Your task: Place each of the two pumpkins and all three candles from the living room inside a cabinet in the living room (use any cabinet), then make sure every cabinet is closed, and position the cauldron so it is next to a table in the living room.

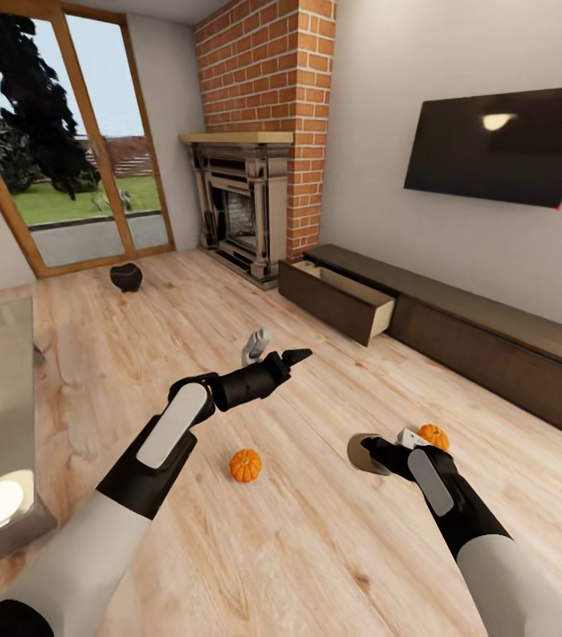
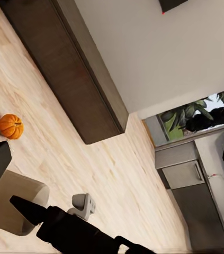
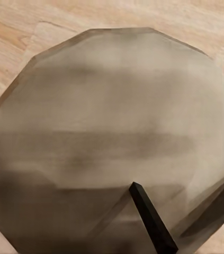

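Risk of dropping: right claw (image 1: 371, 453) closed on a candle (image 1: 359, 451), left claw (image 1: 273, 350) open, empty; cabinet (image 1: 458, 332) drawer (image 1: 338, 301) open well ahead, pumpkins (image 1: 245, 464) on floor.

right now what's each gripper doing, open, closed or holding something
left gripper: open, its fingers spread with nothing between them.
right gripper: closed on a thick round beige candle.

Your right gripper (image 1: 378, 453) is closed on the tan candle. The far pumpkin (image 1: 434, 435) is half hidden behind that wrist. Right edge cuts off the cabinet (image 1: 493, 341); the open drawer (image 1: 338, 301) contents are unreadable.
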